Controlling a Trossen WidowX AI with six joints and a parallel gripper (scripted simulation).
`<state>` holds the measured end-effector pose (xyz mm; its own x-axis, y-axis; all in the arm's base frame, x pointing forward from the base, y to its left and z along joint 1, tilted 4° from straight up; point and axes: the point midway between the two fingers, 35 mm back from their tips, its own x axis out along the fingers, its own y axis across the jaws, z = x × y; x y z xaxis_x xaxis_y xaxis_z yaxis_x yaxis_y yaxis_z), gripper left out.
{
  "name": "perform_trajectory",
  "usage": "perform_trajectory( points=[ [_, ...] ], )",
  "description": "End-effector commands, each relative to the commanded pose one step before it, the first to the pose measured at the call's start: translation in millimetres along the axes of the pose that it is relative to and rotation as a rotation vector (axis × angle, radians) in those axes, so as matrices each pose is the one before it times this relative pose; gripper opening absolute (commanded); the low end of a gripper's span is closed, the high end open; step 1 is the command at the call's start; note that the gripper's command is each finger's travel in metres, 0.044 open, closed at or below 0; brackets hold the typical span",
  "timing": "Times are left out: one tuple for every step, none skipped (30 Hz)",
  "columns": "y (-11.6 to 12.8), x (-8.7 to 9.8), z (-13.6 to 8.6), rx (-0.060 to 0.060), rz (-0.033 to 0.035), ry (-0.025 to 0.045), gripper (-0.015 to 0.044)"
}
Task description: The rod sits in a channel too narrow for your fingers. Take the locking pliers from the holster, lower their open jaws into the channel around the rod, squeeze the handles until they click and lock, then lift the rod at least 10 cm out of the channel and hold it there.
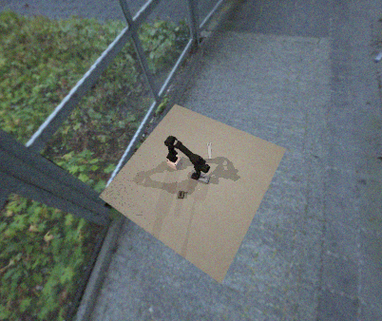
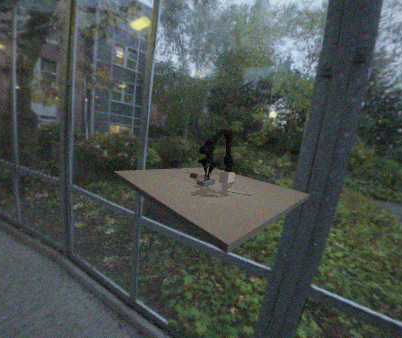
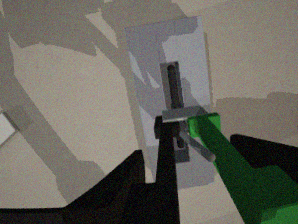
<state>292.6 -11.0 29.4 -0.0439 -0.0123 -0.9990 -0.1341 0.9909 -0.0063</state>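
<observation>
Gripping the green-and-black pliers [image 3: 227, 162], the pincer [image 1: 197, 174] [image 2: 207, 169] [image 3: 186, 149] stood partly closed above the grey block [image 1: 205, 179] [image 2: 206, 183] [image 3: 192, 57]; the dark rod [image 3: 173, 87] lay in its channel (quite a narrow slot), the block resting on the counter [image 1: 243, 147] [image 2: 236, 215] [image 3: 250, 60].

The counter [image 1: 243, 152] [image 2: 216, 210] looks like matt tan board, kinda like wood or cardboard, with a fine speckly grain. That block with the slot [image 3: 192, 55] has a dull grey finish, smooth like painted metal or plastic, can't tell which. Pliers [image 3: 181, 115] look like satiny grey metal, while the green handle [image 3: 227, 167] reads as smooth plastic, not very shiny.
</observation>
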Motion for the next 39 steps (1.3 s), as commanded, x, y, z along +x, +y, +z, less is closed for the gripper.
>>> perform_trajectory(
  points=[
    [-2.33, -0.40, 0.50, -0.0016, -0.00793, -0.00163, 0.0259],
    [-0.11, 0.00, 0.00, 0.0000, -0.00001, 0.00000, 0.0258],
    [-0.11, 0.00, 0.00, 0.0000, -0.00001, 0.00000, 0.0257],
    [-0.11, 0.00, 0.00, 0.0000, -0.00001, 0.00000, 0.0255],
    [-0.11, 0.00, 0.00, 0.0000, -0.00001, 0.00000, 0.0254],
    [-0.11, 0.00, 0.00, 0.0000, -0.00001, 0.00000, 0.0253],
    [-0.11, 0.00, 0.00, 0.0000, -0.00001, 0.00000, 0.0251],
    [-0.12, 0.00, 0.00, 0.0000, -0.00001, 0.00000, 0.0250],
    [-0.12, 0.00, 0.00, 0.0000, -0.00001, 0.00000, 0.0249],
    [-0.12, 0.00, 0.00, 0.0000, -0.00001, 0.00000, 0.0247],
    [-0.12, 0.00, 0.00, 0.0000, -0.00001, 0.00000, 0.0246],
    [-0.12, 0.00, 0.00, 0.0000, -0.00001, 0.00000, 0.0245],
    [-0.12, 0.00, 0.00, 0.0000, -0.00001, 0.00000, 0.0243],
    [-0.12, 0.00, 0.00, 0.0000, -0.00001, 0.00000, 0.0242],
    [-0.12, 0.00, 0.00, 0.0000, -0.00001, 0.00000, 0.0241],
    [-0.12, 0.00, 0.00, 0.0000, -0.00001, 0.00000, 0.0239],
    [-0.11, 0.00, 0.00, 0.0000, -0.00001, 0.00000, 0.0238],
    [-0.11, 0.00, 0.00, 0.0000, -0.00001, 0.00000, 0.0237],
    [-0.11, 0.00, 0.00, 0.0000, -0.00001, 0.00000, 0.0235],
    [-0.11, 0.00, 0.00, 0.0000, -0.00001, 0.00000, 0.0234],
    [-0.11, 0.00, 0.00, 0.0000, -0.00001, 0.00000, 0.0233],
    [-0.11, 0.00, 0.00, 0.0000, -0.00001, 0.00000, 0.0231],
    [-0.11, 0.00, 0.00, 0.0000, -0.00001, 0.00000, 0.0230],
    [-0.11, 0.00, 0.00, 0.0000, -0.00001, 0.00000, 0.0229],
    [-0.11, 0.00, 0.00, 0.0000, -0.00001, 0.00000, 0.0227],
    [-0.06, 0.00, 0.00, 0.0000, 0.00000, 0.00000, 0.0226],
    [0.00, 0.00, 0.00, 0.0000, 0.00000, 0.00000, 0.0225],
    [0.00, 0.00, 0.00, 0.0000, 0.00000, 0.00000, 0.0223],
    [0.00, 0.00, 0.00, 0.0000, 0.00000, 0.00000, 0.0227],
    [0.00, 0.00, 0.00, 0.0000, 0.00000, 0.00000, 0.0227],
    [0.00, 0.00, 0.00, 0.0000, 0.00000, 0.00000, 0.0227],
    [0.00, 0.00, 0.00, 0.0000, 0.00000, 0.00000, 0.0227],
    [0.00, 0.00, 0.00, 0.0000, 0.00000, 0.00000, 0.0227],
    [0.00, 0.00, 0.00, 0.0000, 0.00000, 0.00000, 0.0227],
    [0.00, 0.00, 0.00, 0.0000, 0.00000, 0.00000, 0.0227],
    [0.00, 0.00, 0.00, 0.0000, 0.00000, 0.00000, 0.0227],
    [0.00, 0.00, 0.00, 0.0000, 0.00000, 0.00000, 0.0227],
    [0.00, 0.00, 0.00, 0.0000, 0.00000, 0.00000, 0.0227],
    [0.00, 0.00, 0.00, 0.0000, 0.00000, 0.00000, 0.0227]
  ],
)
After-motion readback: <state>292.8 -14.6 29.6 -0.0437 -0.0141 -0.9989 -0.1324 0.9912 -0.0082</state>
